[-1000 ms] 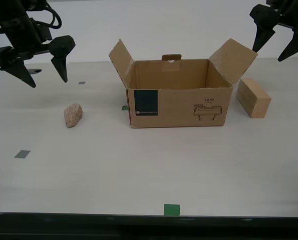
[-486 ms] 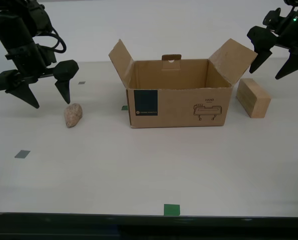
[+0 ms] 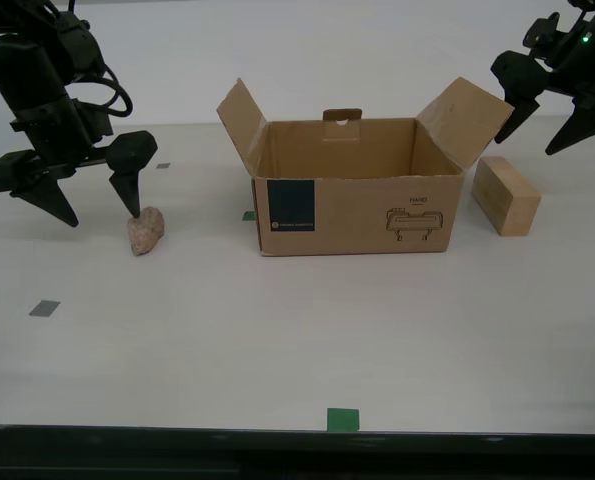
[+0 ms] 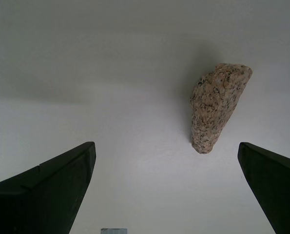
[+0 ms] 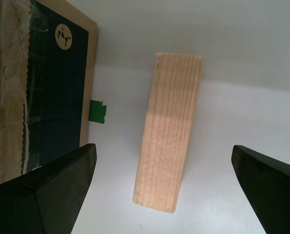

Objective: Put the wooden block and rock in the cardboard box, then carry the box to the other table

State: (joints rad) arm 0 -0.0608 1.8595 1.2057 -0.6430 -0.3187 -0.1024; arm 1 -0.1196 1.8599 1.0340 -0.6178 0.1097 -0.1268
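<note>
Change since earlier frames: second claw (image 3: 90, 196) has dropped from above the table (image 3: 297, 340) to beside the rock (image 3: 145, 230); first claw (image 3: 541, 124) has lowered slightly.
Second claw: wide open, holding nothing; one tip just above the rock, which sits off-centre between the jaws.
First claw: wide open, empty, hovering over the wooden block (image 3: 505, 195).
Rock: on the table, at the exterior view's left of the cardboard box (image 3: 357, 200).
Wooden block: on the table, just beside the box's other end.
Box: flaps open, interior apparently empty.
Progress: nothing loaded; both pickups and the carry remain.
</note>
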